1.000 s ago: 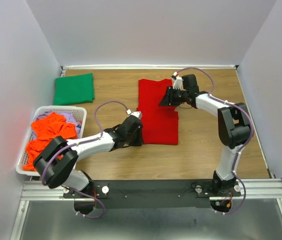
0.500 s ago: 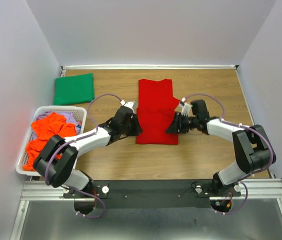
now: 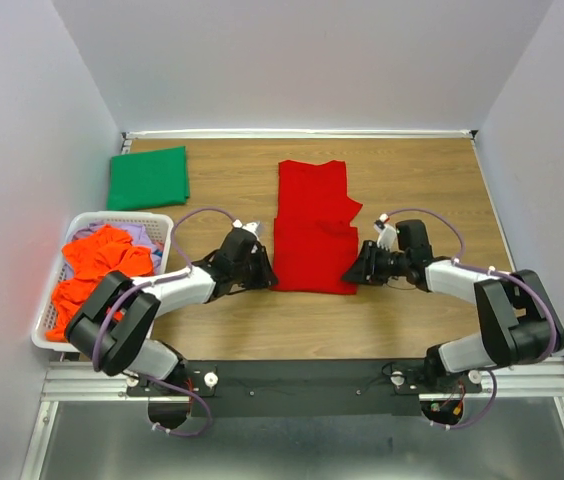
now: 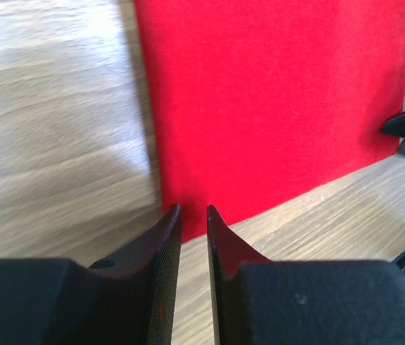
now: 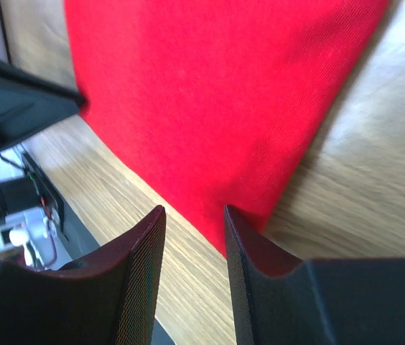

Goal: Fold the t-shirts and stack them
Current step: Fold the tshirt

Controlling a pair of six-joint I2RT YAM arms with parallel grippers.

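Note:
A bright red t-shirt (image 3: 312,225) lies flat in a long strip at the middle of the table. My left gripper (image 3: 263,273) is low at its near left corner, jaws a narrow gap apart with the corner of the red cloth (image 4: 274,86) showing between the tips (image 4: 192,210). My right gripper (image 3: 355,272) is open at the near right corner, with the edge of the red cloth (image 5: 210,93) between its tips (image 5: 194,210). A folded dark green t-shirt (image 3: 148,177) lies at the far left. Orange t-shirts (image 3: 97,265) and a lavender one (image 3: 142,234) fill the basket.
The white slatted basket (image 3: 157,218) stands at the left edge of the table. White walls close in the table on the left, far and right sides. The black rail with the arm bases runs along the near edge (image 3: 302,380).
My right gripper has come from the far part of the red shirt down to its near right corner. My left gripper shifted a little along the near left edge.

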